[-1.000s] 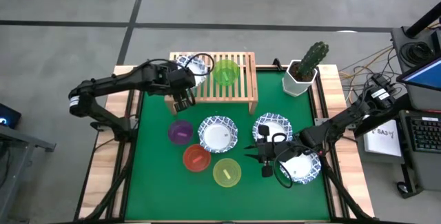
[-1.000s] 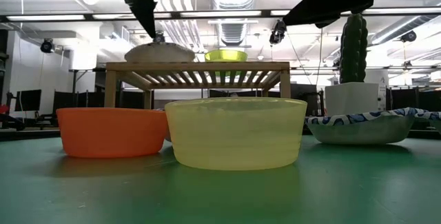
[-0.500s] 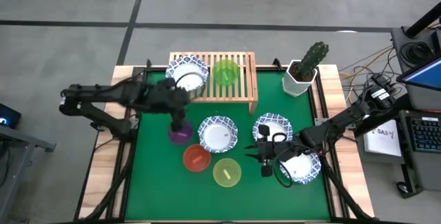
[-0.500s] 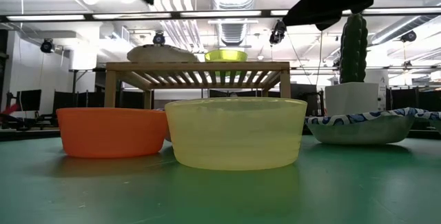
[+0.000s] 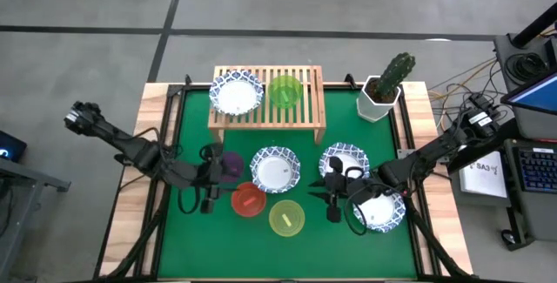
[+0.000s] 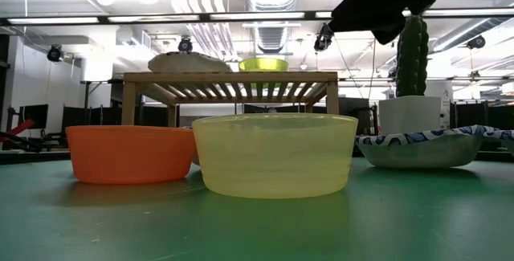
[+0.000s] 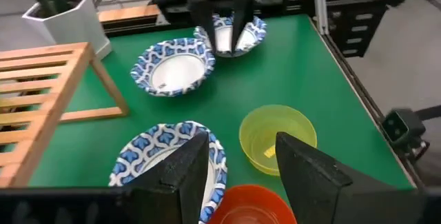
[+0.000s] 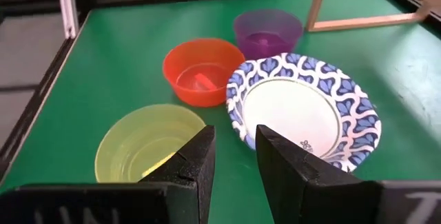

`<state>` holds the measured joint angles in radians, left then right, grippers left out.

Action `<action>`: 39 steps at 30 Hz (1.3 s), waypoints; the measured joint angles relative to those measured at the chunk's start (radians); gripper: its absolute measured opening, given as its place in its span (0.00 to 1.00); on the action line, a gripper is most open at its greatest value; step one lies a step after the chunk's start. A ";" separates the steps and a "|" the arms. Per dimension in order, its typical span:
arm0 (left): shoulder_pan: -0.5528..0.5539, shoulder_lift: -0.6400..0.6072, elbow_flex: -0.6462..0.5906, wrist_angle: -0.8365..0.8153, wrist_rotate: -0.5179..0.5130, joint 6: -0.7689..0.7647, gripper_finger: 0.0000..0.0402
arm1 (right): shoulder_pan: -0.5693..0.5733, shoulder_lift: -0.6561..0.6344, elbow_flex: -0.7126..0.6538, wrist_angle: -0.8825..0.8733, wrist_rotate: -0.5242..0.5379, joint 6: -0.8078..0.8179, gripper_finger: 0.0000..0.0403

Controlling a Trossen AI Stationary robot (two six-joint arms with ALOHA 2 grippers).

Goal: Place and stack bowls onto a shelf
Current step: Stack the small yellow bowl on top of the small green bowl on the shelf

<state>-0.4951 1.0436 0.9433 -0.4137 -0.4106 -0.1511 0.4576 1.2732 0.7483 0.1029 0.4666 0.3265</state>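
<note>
The light-wood shelf [image 5: 305, 122] stands at the table's far side with a white blue-rimmed bowl [image 5: 237, 92] and the green bowl [image 5: 285, 91] on its slatted top. On the green mat rest the purple bowl [image 5: 232, 163], the red bowl [image 5: 248, 199], the yellow bowl [image 5: 286, 218] and three white bowls [image 5: 276, 168], [image 5: 344, 159], [image 5: 383, 212]. My left gripper [image 5: 218, 180] is open and empty, just left of the purple and red bowls. My right gripper [image 5: 331, 198] is open and empty, between the white bowls at the right.
A cactus in a white hexagonal pot [image 5: 383, 91] stands at the far right beside the shelf. The low view shows the red bowl [image 6: 128, 152] and the yellow bowl [image 6: 275, 155] in front of the shelf [image 6: 233, 80]. Bare mat lies along the near edge and the left side.
My left gripper has drawn back from the shelf's front toward the table's near edge, passing over the purple bowl, and now hovers high beside the purple and red bowls. The white bowl that the arm partly covered now shows whole on the shelf.
</note>
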 joint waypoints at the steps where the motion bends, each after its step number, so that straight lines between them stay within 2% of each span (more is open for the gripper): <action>1: -0.002 -0.011 -0.029 0.022 0.000 0.010 0.38 | 0.000 0.000 0.000 0.010 0.006 0.010 0.24; 4: -0.002 -0.044 -0.104 0.064 -0.018 0.039 0.38 | -0.009 0.000 0.000 0.063 0.007 0.016 0.24; 9: -0.001 -0.101 -0.203 0.100 -0.132 0.114 0.38 | -0.054 0.000 0.023 0.059 0.006 0.053 0.24; 14: -0.001 -0.170 -0.267 0.102 -0.206 0.131 0.38 | -0.109 0.000 0.076 -0.057 0.003 0.079 0.24; 20: -0.001 -0.256 -0.347 0.149 -0.236 0.161 0.38 | -0.141 0.000 0.187 -0.242 -0.004 0.079 0.24; 25: -0.001 -0.322 -0.384 0.200 -0.237 0.218 0.38 | -0.129 0.009 0.287 -0.304 -0.032 0.084 0.24; 29: -0.001 -0.364 -0.387 0.262 -0.234 0.283 0.38 | -0.096 0.058 0.357 -0.308 -0.056 0.083 0.24; 32: -0.001 -0.387 -0.394 0.283 -0.193 0.323 0.38 | -0.069 0.117 0.422 -0.326 -0.057 0.084 0.24; 39: -0.001 -0.419 -0.402 0.277 -0.164 0.371 0.38 | -0.037 0.273 0.629 -0.534 -0.060 0.186 0.24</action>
<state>-0.4961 0.6247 0.5411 -0.1371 -0.5748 0.2195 0.4202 1.5459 1.3774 -0.4308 0.4071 0.5121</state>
